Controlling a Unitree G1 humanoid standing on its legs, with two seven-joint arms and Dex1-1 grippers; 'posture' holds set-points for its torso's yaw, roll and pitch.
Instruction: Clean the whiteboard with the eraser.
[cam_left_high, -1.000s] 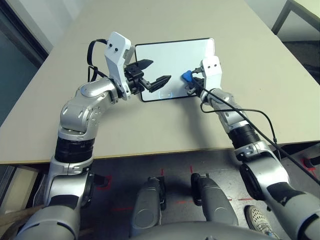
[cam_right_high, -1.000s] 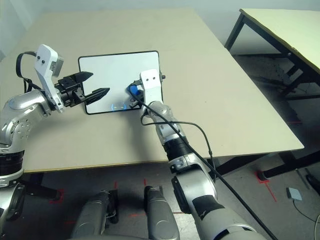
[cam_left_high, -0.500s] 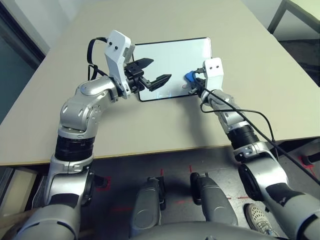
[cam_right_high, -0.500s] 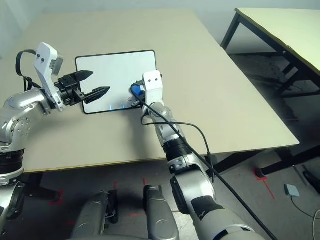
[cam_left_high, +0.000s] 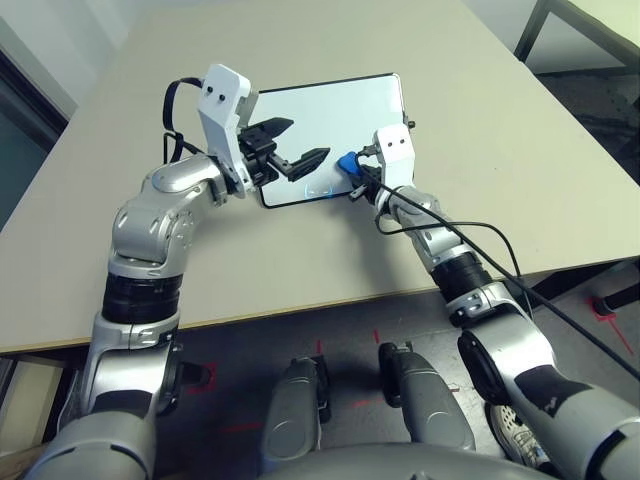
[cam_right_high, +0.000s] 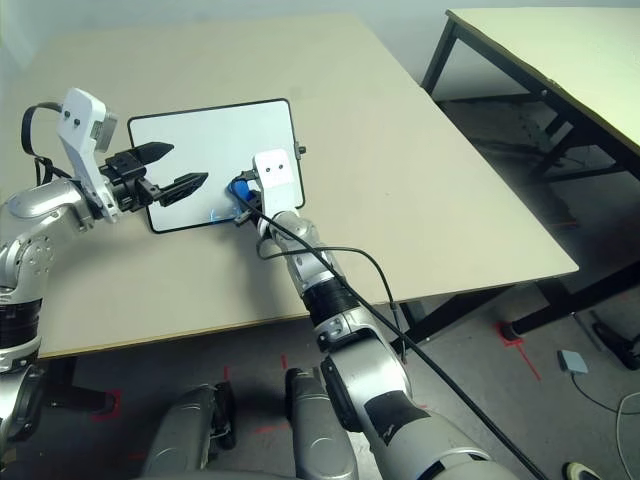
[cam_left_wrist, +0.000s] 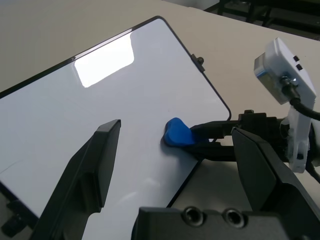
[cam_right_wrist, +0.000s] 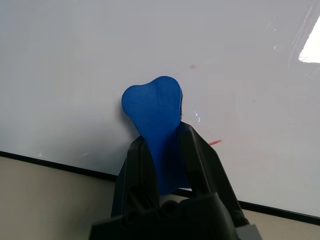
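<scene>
The whiteboard (cam_left_high: 330, 115) lies flat on the beige table, white with a thin black frame. My right gripper (cam_right_wrist: 162, 137) is shut on the blue eraser (cam_right_wrist: 152, 112), whose rounded end rests on the board near its near right corner. Two tiny red marks (cam_right_wrist: 215, 142) show beside the eraser. In the head views the eraser (cam_left_high: 347, 163) sits just right of my left gripper (cam_left_high: 305, 140), which hovers open over the near left part of the board with nothing between its fingers. The left wrist view looks past those fingers at the eraser (cam_left_wrist: 176, 136) and the right gripper (cam_left_wrist: 212, 140).
The beige table (cam_left_high: 500, 150) has free surface to the right of and beyond the board. A black cable (cam_left_high: 500, 250) trails from my right arm over the table's front edge. A second table (cam_right_high: 560, 60) stands off to the right.
The whole picture has shifted, so the camera moved. The eraser in my right gripper now sits a little closer to the left gripper's fingertip. The left gripper stays open.
</scene>
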